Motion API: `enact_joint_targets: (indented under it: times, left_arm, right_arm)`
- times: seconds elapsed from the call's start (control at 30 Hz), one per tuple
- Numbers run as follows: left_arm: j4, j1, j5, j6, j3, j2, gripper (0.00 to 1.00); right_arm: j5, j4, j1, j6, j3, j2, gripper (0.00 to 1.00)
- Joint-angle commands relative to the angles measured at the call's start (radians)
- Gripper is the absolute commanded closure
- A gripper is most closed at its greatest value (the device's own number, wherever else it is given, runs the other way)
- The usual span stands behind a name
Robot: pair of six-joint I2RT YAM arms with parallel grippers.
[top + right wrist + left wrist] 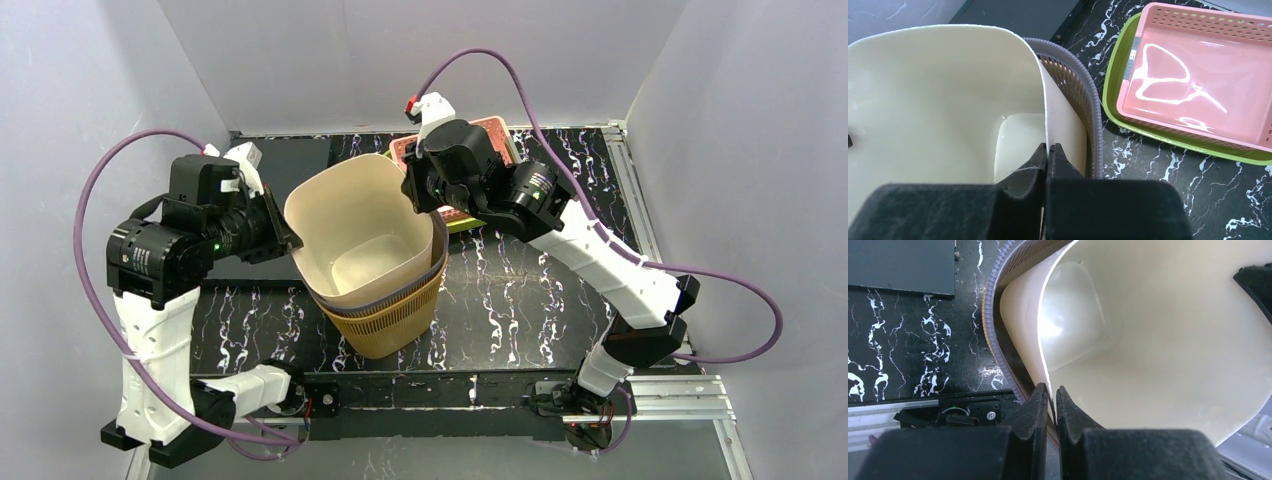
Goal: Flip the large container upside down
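1. I saw the desk [520, 290] as a black slab veined with white. A plain dark panel [290, 160] sat at its far-left corner, and an aluminium rail [670, 395] ran along the near edge on the right.
2. Pale grey walls [330, 60] closed in the space on the left, back and right.
3. The large container [365, 235], cream and mouth-up, sat nested in a tan woven basket [395, 325] a little left of the desk's middle. Its upper part rose above the rim of a grey basket nested inside the tan one.
4. My left end effector [1050, 392] was pinched narrow on the thin wall at the container's left rim.
5. My right end effector [1048, 150] was clamped the same way on the wall at the right rim.
6. At the far side of the desk, a pink tray [1198, 85] lay inside a green tray [1115, 100], just beside the basket.
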State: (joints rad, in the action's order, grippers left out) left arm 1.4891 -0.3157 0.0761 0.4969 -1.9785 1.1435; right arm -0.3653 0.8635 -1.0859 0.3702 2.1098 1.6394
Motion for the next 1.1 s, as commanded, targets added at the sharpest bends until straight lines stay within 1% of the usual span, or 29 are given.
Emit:
enact_joint_targets:
  times: [0.0, 0.03, 0.13, 0.17, 0.23, 0.3, 0.37, 0.47, 0.63, 0.73, 0.8, 0.9, 0.97, 1.03, 1.07]
  left_arm:
    - [-0.049, -0.006, 0.046, -0.012, -0.021, 0.005, 1.0]
    - [-0.059, -0.006, 0.044, -0.007, -0.016, 0.0, 1.0]
    - [-0.111, -0.006, 0.048, 0.01, 0.008, -0.028, 1.0]
    - [-0.132, -0.006, 0.051, 0.017, 0.016, -0.039, 1.0]
    - [-0.167, -0.006, 0.058, 0.031, 0.041, -0.055, 1.0]
    - [-0.191, -0.005, 0.067, 0.04, 0.06, -0.065, 1.0]
    - [-0.213, -0.006, 0.075, 0.052, 0.081, -0.078, 1.0]
    - [-0.251, -0.006, 0.073, 0.072, 0.117, -0.106, 1.0]
    - [-0.298, -0.006, 0.052, 0.099, 0.158, -0.146, 1.0]
    - [-0.327, -0.006, 0.049, 0.113, 0.178, -0.162, 1.0]
    - [-0.336, -0.006, 0.043, 0.116, 0.186, -0.168, 1.0]
    - [-0.344, -0.005, 0.034, 0.118, 0.194, -0.174, 1.0]
    - [-0.347, -0.006, 0.034, 0.118, 0.198, -0.176, 1.0]
    - [-0.355, -0.005, 0.036, 0.118, 0.202, -0.181, 1.0]
    - [-0.356, -0.006, 0.035, 0.117, 0.204, -0.184, 0.98]
  right_arm:
    - [0.1, -0.136, -0.011, -0.002, 0.032, -0.044, 0.93]
    - [0.086, -0.121, -0.011, -0.007, 0.029, -0.044, 0.9]
    - [0.045, -0.085, -0.011, -0.018, 0.021, -0.039, 0.76]
    - [0.039, -0.075, -0.011, -0.022, 0.022, -0.035, 0.7]
    - [0.025, -0.057, -0.011, -0.023, 0.027, -0.03, 0.67]
    - [0.022, -0.046, -0.011, -0.022, 0.024, -0.023, 0.59]
    - [0.017, -0.029, -0.011, -0.02, 0.028, -0.013, 0.58]
    - [0.002, 0.015, -0.011, -0.015, 0.049, 0.009, 0.54]
    - [-0.027, 0.066, -0.011, -0.01, 0.068, 0.034, 0.53]
    - [-0.028, 0.074, -0.011, -0.011, 0.071, 0.036, 0.56]
    - [-0.027, 0.071, -0.011, -0.01, 0.071, 0.033, 0.62]
    - [-0.028, 0.07, -0.011, -0.014, 0.081, 0.036, 0.8]
    - [-0.002, 0.053, -0.011, -0.022, 0.09, 0.037, 0.87]
    - [0.012, 0.014, -0.01, -0.013, 0.094, 0.034, 0.96]
    - [0.012, -0.01, -0.011, -0.005, 0.09, 0.029, 0.99]
